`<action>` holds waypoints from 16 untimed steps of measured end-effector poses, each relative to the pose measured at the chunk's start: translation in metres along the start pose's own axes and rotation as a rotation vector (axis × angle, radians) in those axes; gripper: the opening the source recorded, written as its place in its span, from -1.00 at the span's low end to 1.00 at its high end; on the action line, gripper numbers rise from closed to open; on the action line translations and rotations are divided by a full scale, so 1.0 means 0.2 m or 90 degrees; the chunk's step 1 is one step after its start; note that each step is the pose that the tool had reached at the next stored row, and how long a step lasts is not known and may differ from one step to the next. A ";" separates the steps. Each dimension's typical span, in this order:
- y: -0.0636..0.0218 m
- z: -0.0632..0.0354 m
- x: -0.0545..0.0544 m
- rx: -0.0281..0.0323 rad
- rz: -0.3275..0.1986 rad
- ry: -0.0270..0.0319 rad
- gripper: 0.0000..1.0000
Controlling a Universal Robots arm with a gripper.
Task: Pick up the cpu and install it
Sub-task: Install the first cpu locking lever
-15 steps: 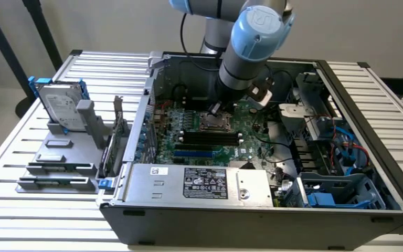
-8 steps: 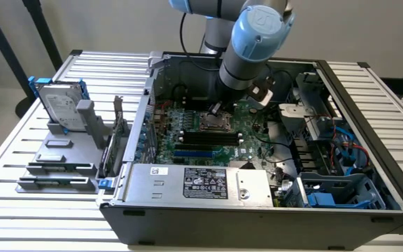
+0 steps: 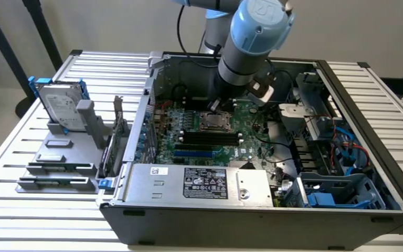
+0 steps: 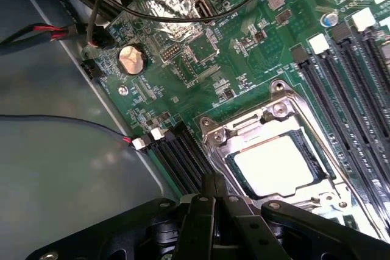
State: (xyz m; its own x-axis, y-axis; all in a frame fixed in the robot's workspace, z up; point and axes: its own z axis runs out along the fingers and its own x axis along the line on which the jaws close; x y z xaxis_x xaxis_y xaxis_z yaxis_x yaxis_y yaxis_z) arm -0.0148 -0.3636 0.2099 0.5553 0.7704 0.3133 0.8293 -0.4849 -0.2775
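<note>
Slatted white table (image 3: 19,157) carries open computer case (image 3: 369,173); cpu (image 4: 277,162) sits in motherboard socket (image 4: 244,129), gripper (image 4: 213,190) just above it, fingers fully closed, holding nothing.

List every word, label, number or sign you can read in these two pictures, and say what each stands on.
Only DELL, on the motherboard, can be read with certainty.
Power-supply box: black label with white print and marks, too small to read.
Hard drive: label print, too blurred.
Motherboard: white silkscreen lettering near the coin cell, too small.
Cpu: top glares white, nothing legible.
</note>
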 end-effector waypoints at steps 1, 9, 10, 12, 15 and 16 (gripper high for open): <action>-0.001 -0.012 -0.01 0.0000 0.000 0.0000 -0.79; -0.006 -0.092 -0.12 0.0003 0.000 0.0005 -0.79; -0.008 -0.100 -0.14 0.0003 0.000 0.0006 -0.79; -0.011 -0.117 -0.17 0.0004 0.000 0.0006 -0.79; -0.014 -0.143 -0.21 0.0004 0.000 0.0007 -0.79; -0.013 -0.155 -0.23 0.0005 0.000 0.0007 -0.79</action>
State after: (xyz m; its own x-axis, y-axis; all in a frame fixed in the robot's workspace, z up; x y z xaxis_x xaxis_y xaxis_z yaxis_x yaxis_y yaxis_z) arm -0.0402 -0.4100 0.2245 0.5552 0.7700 0.3143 0.8294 -0.4845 -0.2782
